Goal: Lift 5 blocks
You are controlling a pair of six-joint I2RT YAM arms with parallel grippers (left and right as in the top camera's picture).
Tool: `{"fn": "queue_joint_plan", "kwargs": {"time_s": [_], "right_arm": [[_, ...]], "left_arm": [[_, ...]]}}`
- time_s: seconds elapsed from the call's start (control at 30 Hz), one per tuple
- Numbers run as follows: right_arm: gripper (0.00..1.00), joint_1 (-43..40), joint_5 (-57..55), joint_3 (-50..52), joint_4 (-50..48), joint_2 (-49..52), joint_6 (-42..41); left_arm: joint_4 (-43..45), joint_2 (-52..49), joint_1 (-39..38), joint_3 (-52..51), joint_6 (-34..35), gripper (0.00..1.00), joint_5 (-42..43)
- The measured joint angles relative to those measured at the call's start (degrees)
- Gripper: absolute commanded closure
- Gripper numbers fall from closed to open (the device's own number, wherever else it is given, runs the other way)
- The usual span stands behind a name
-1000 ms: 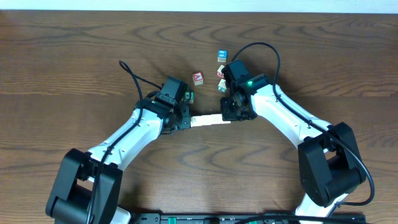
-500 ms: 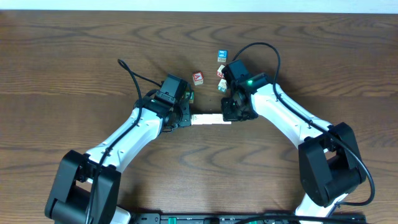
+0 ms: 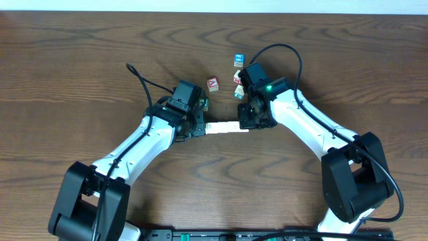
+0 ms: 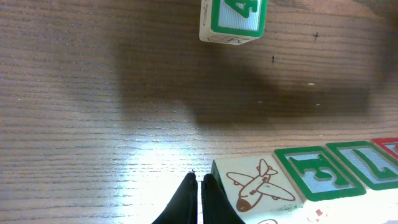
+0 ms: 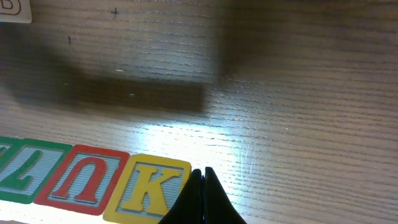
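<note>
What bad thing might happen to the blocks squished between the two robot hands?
The row of blocks looks lifted, pinched only at its ends between the shut left gripper and right gripper. If either eases off or drifts out of line, the middle could buckle and blocks fall.

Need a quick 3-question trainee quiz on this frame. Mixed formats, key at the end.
1. True or false: the left gripper and the right gripper both have their jaws shut.
2. Which letter is on the yellow-edged block next to the right gripper? A) K B) M C) S
3. Fill in: the end block beside the left gripper shows a drawing of an ____.
Key: 1 true; 2 A; 3 airplane.
</note>
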State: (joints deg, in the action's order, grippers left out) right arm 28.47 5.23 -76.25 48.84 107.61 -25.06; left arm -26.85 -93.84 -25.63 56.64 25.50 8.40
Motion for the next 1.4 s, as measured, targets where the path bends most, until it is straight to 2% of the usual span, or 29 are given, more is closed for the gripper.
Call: {"fn": "queue_joint_plan", "kwargs": {"time_s": [1.4], "right_arm": [[0.99, 0.0, -1.03, -4.59, 3.21, -0.87, 0.31]], "left_arm": [[-0.35, 3.32, -0.02, 0.02, 0.5, 0.93, -0.61]]}}
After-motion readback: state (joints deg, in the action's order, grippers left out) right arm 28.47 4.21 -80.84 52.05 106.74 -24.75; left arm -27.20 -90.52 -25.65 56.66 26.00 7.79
